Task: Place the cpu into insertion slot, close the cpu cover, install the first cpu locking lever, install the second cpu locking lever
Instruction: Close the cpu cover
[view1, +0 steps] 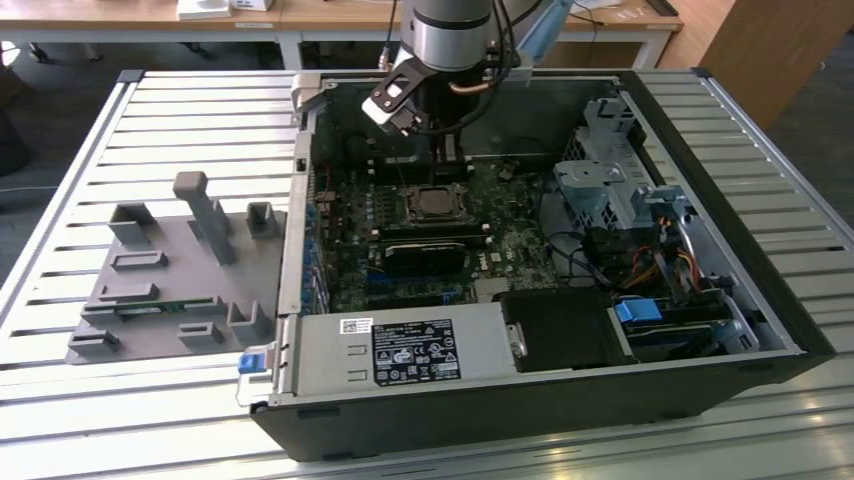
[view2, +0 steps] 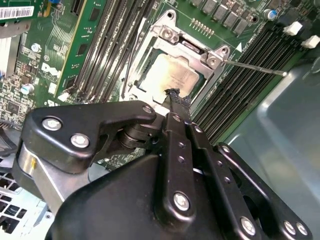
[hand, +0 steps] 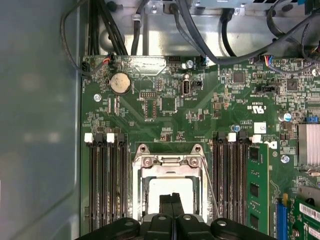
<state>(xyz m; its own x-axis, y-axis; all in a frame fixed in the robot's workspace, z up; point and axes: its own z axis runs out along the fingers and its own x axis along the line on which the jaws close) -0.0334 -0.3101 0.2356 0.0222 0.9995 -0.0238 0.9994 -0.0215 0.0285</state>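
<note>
Print on the power supply label (view1: 416, 352) is unreadable

Arm (view1: 454, 30) pointing down, hand (hand: 171, 198) pinched closed

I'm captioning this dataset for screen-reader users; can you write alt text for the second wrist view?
The end effector, its black fingers shut together, has its tips just over the edge of the cpu, which lies under the lowered cpu cover on a green motherboard. A thin metal locking lever juts out from it, beside rows of memory slots.
</note>
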